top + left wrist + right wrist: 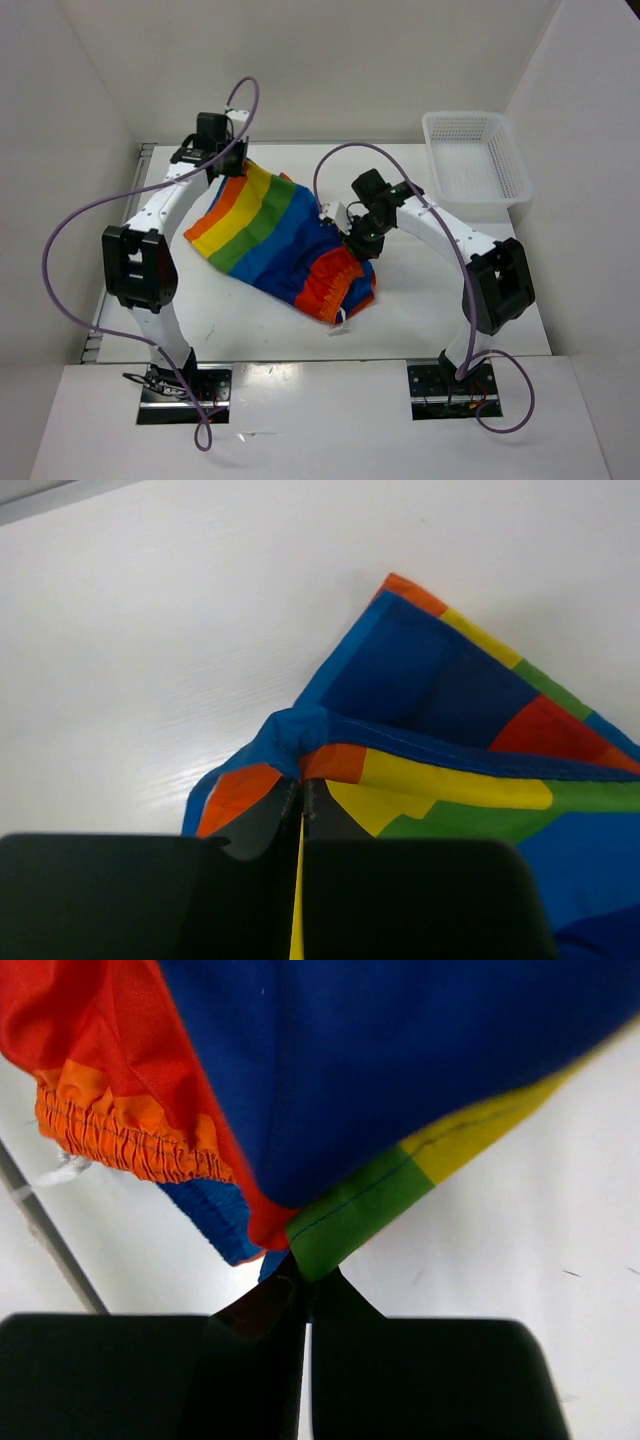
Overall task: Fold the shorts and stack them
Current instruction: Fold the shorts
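Note:
The rainbow-striped shorts (275, 235) lie stretched across the middle of the table, with the orange elastic waistband (340, 285) bunched at the near right. At their far left corner my left gripper (228, 160) is shut on the cloth; the left wrist view shows the blue hem and an orange-yellow fold (330, 750) pinched between the jaws. My right gripper (360, 240) is shut on the right edge, where a green corner of the shorts (350, 1215) is clamped at the fingertips. A bit of white drawstring (62, 1172) shows beside the waistband.
A white plastic mesh basket (475, 155) stands at the back right corner of the table. White walls close in the left, back and right sides. Purple cables loop over both arms.

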Robot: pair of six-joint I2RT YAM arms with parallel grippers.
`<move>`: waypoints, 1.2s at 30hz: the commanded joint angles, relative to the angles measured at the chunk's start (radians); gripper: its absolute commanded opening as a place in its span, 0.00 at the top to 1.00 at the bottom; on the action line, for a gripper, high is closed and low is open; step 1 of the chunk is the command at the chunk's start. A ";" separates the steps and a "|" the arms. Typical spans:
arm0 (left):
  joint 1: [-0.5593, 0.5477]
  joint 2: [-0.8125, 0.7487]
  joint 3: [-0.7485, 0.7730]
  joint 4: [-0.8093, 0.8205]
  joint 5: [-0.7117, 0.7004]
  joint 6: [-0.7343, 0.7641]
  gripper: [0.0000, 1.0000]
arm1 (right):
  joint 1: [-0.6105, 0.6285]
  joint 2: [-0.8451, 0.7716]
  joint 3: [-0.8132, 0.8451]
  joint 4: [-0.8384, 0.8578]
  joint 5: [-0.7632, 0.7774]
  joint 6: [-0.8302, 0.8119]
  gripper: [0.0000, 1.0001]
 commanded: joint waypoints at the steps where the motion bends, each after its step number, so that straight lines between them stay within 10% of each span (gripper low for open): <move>1: -0.037 0.061 0.065 0.166 -0.067 0.004 1.00 | 0.000 -0.012 -0.043 0.017 -0.058 0.012 1.00; 10: -0.117 0.202 0.074 0.286 -0.173 0.004 0.99 | -0.079 -0.032 -0.109 -0.039 -0.104 0.037 1.00; 12: -0.127 0.230 0.074 0.295 -0.214 0.004 0.91 | -0.089 -0.032 -0.135 0.007 -0.045 0.078 0.76; 14: -0.127 0.239 0.074 0.326 -0.236 0.004 0.52 | -0.111 -0.023 -0.145 0.043 -0.019 0.092 0.34; 19: -0.106 0.228 0.086 0.381 -0.291 0.004 0.00 | -0.253 -0.023 -0.099 0.099 0.003 0.167 0.04; 25: -0.048 0.169 0.012 0.096 -0.242 0.004 0.00 | -0.313 -0.075 -0.117 0.076 -0.100 0.212 0.02; 36: 0.047 0.079 -0.305 0.043 -0.153 0.004 0.00 | -0.288 0.008 -0.177 0.193 -0.155 0.313 0.00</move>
